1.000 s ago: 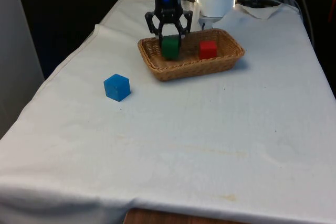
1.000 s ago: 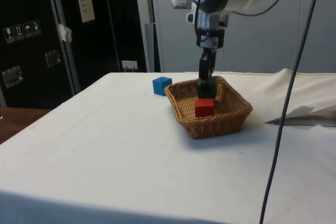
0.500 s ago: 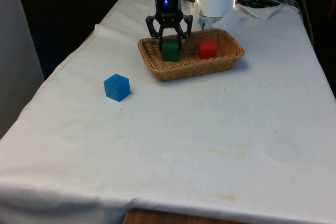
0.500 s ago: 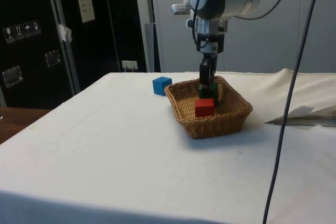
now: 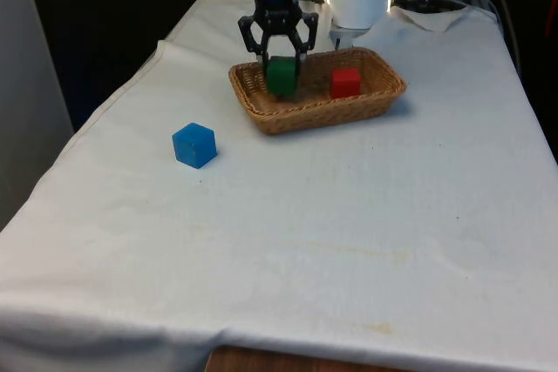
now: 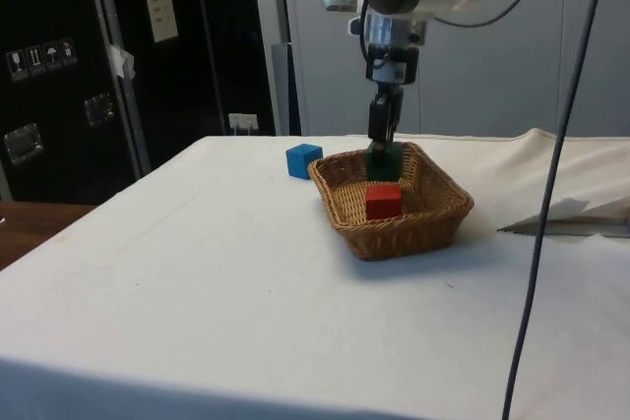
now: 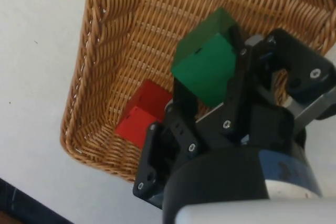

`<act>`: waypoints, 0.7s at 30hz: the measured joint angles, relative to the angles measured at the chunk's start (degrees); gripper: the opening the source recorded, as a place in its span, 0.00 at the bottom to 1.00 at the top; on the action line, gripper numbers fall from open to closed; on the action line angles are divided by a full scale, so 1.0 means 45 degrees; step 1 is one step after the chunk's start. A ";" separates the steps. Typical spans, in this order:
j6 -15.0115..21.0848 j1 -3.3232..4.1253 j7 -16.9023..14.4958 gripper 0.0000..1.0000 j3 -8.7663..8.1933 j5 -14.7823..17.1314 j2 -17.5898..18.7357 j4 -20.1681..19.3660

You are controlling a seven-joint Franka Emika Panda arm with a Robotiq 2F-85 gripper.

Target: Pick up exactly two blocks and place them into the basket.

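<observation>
1. Three blocks are before me: a green block (image 5: 281,76), a red block (image 5: 345,82) and a blue block (image 5: 193,145).
2. My gripper (image 5: 279,57) stands over the end of the wicker basket (image 5: 331,112) toward the front view's left, its fingers pointing down.
3. Wrist view: the gripper (image 7: 212,85) pinches the green block (image 7: 205,66), one finger on each of two opposite faces, with the basket floor (image 7: 142,40) showing beneath the block.
4. Side view: the green block (image 6: 383,161) hangs between the fingers at about the height of the basket rim (image 6: 413,220); I cannot tell from any view whether its underside touches the weave.
5. I see the red block (image 6: 384,201) lying on the basket floor, toward the front view's right of the green block and apart from it; in the wrist view the red block (image 7: 143,115) sits near one corner of the basket.
6. I find the blue block (image 6: 303,159) on the white cloth (image 5: 349,215) outside the basket, well toward the front view's left and nearer that camera, touching nothing else.
</observation>
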 measured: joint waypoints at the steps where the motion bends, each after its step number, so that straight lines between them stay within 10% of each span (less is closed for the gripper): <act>1: 0.0000 0.0000 0.0000 0.22 0.0000 0.0000 -0.0013 -0.0013; 9: 0.0000 0.0000 0.0000 0.97 0.0000 0.0000 -0.0013 -0.0013; 21: -0.0013 0.0000 0.0000 1.00 0.0140 0.0000 -0.0102 0.0115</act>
